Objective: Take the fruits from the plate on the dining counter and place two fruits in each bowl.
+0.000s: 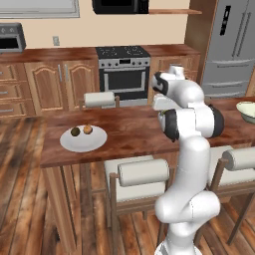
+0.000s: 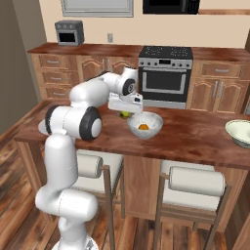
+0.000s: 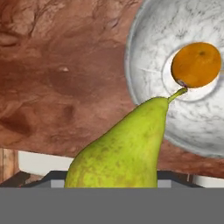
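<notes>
The worktop (image 3: 65,78) is dark reddish-brown wood, glossy, with a mottled grain. The pear (image 3: 122,153), nearest the fingers, has a smooth yellow-green skin, finely speckled and faintly shiny. Beyond it, the bowl (image 3: 148,57) looks like pale glazed ceramic, glossy with faint grey veining. The orange (image 3: 195,64) inside it has a matt, finely dimpled rind.

Both base views face the dining counter (image 1: 129,134) from behind; the hand view looks closely down.
</notes>
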